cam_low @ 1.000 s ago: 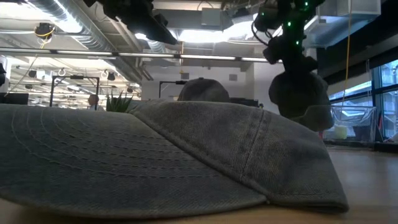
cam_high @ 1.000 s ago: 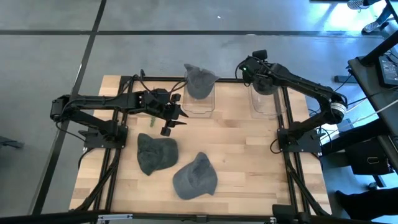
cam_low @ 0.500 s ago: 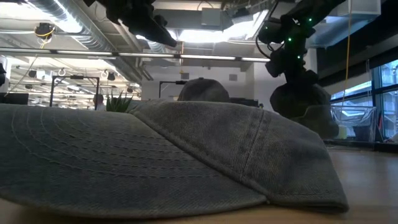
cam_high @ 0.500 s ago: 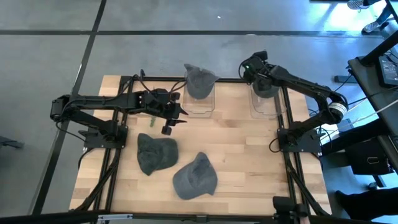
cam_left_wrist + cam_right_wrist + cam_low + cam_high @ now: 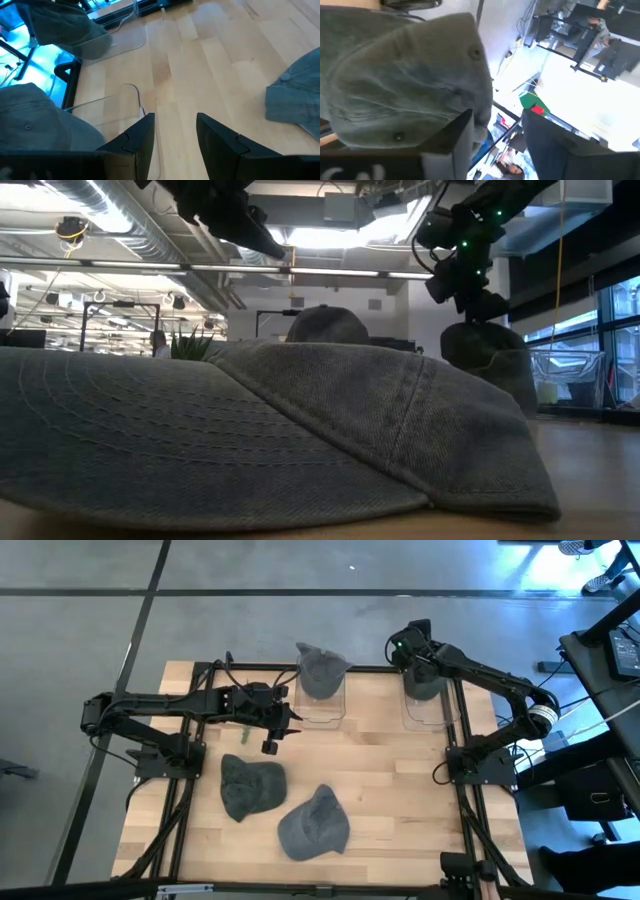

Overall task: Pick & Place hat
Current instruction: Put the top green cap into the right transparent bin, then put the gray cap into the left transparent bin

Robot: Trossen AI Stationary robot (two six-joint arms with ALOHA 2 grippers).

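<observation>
Several grey denim hats are in view. One sits in the left clear container (image 5: 320,668), and two lie flat on the table (image 5: 250,785) (image 5: 313,823). The nearer of those fills the low view (image 5: 250,440). A fourth hat (image 5: 425,683) (image 5: 490,365) (image 5: 405,75) sits in the right clear container, directly under my right gripper (image 5: 413,652) (image 5: 497,135). That gripper's fingers stand apart, and the room shows between them. My left gripper (image 5: 272,736) (image 5: 175,135) hangs open above bare wood, just in front of the left container. My right gripper points down over the crown of the hat in the right container. An edge of the cloth (image 5: 482,117) lies beside the inner side of one finger (image 5: 462,137). Whether the finger touches the cloth cannot be told.
The two clear containers (image 5: 322,712) (image 5: 428,710) stand at the table's far edge. The left container's wall (image 5: 131,95) is close to my left fingers. Bare wood lies between the containers and the two lying hats, and along the table's right side (image 5: 420,800).
My right gripper has come down toward the right container. The hat that hung below it has sunk into the container and now sits there.
</observation>
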